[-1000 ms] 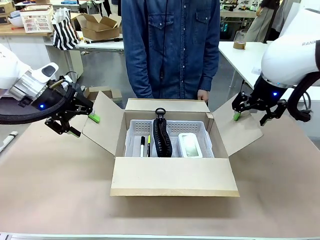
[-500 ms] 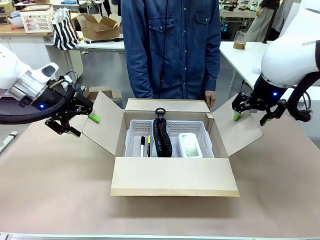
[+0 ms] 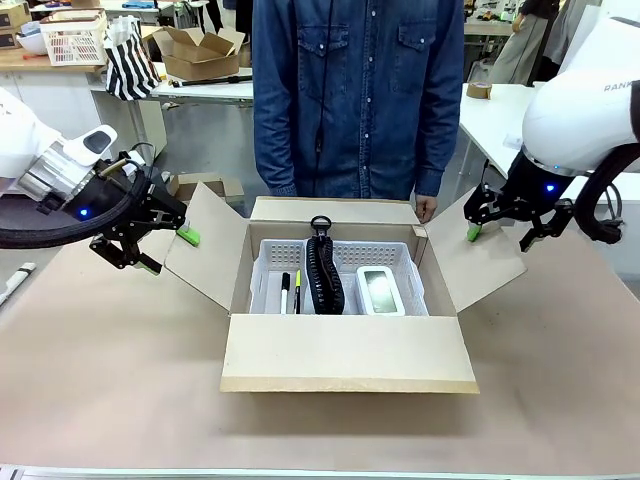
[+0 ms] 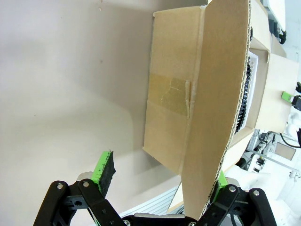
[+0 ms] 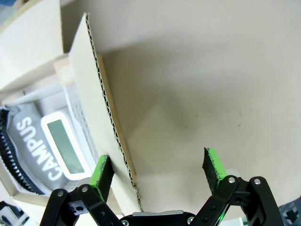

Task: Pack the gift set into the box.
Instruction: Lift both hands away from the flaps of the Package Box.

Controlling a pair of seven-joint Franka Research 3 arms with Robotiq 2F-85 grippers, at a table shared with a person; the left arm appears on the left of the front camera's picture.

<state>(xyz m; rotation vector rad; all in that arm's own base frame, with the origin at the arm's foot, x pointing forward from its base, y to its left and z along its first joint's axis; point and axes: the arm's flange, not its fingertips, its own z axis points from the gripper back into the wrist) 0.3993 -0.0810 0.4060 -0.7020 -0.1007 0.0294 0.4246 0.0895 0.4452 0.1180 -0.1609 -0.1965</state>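
The box (image 3: 350, 355) stands open at the table's middle. Inside it sits the gift set: a white slotted basket (image 3: 262, 268) holding a grey pouch with a black zipper, two pens (image 3: 291, 290) and a white rounded case (image 3: 380, 290). My left gripper (image 3: 168, 251) is open astride the edge of the left flap (image 3: 205, 250); in the left wrist view this flap (image 4: 216, 94) runs between the left gripper's (image 4: 162, 174) fingers. My right gripper (image 3: 500, 236) is open at the right flap (image 3: 480, 265). The right wrist view has that flap's edge (image 5: 101, 108) between the right gripper's (image 5: 157, 168) fingers, with the case (image 5: 63, 146) beyond.
A person in a denim shirt (image 3: 350, 100) stands at the far side, one hand (image 3: 427, 208) by the box's back right corner. A white pen-like object (image 3: 15, 282) lies at the table's left edge. The brown table top (image 3: 120, 380) spreads around the box.
The person has shifted a little to the right. Neither arm nor the box has moved.
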